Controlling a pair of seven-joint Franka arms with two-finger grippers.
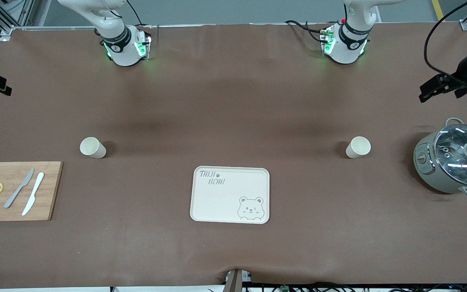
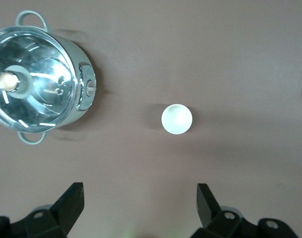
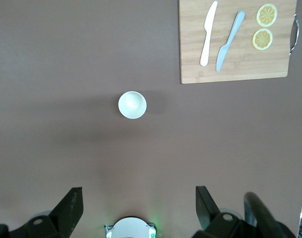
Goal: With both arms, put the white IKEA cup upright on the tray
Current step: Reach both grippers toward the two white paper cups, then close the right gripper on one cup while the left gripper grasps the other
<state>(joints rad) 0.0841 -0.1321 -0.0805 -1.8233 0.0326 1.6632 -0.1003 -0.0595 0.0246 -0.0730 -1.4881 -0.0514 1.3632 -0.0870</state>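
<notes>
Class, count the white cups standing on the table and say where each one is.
2. One cup stands toward the right arm's end, near the cutting board; the other cup stands toward the left arm's end, near the pot. None seems hidden.

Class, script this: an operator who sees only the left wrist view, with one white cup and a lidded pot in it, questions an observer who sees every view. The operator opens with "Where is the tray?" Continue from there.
Observer: The tray lies midway along the table, nearer the front camera than your cup.
Operator: My left gripper hangs over the table by that cup, fingers open. Is it the only cup?
Observer: No, a second cup stands upright toward the right arm's end, near a cutting board.
Operator: And the other arm?
Observer: The right gripper hangs over the table by that second cup, fingers open.
</notes>
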